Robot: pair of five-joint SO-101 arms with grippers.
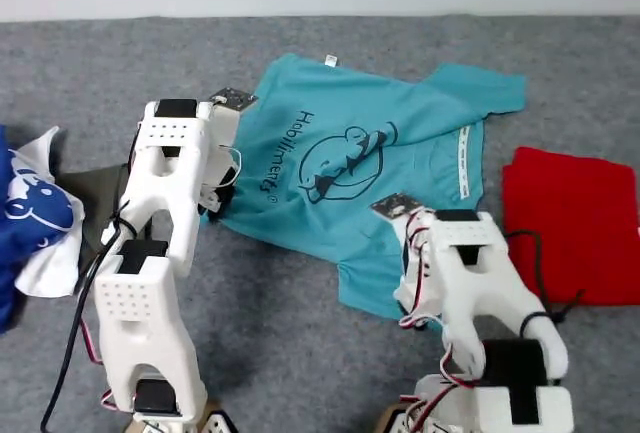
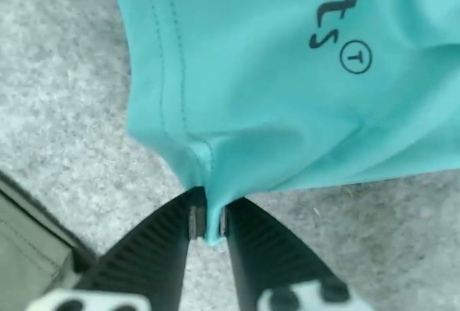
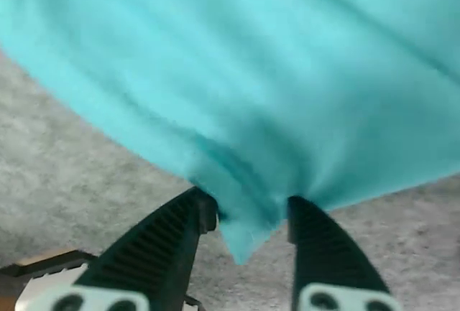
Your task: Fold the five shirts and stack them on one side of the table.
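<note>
While left pincer (image 2: 206,223) nips teal shirt (image 2: 273,74), right pincer (image 3: 251,212) gapes — astride edge

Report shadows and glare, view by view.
High view: even light, no glare, soft shadows on the table. Left wrist view: faint shadow below the shirt at the left tool. Right wrist view: dark creases in the shirt by the right tool.
</note>
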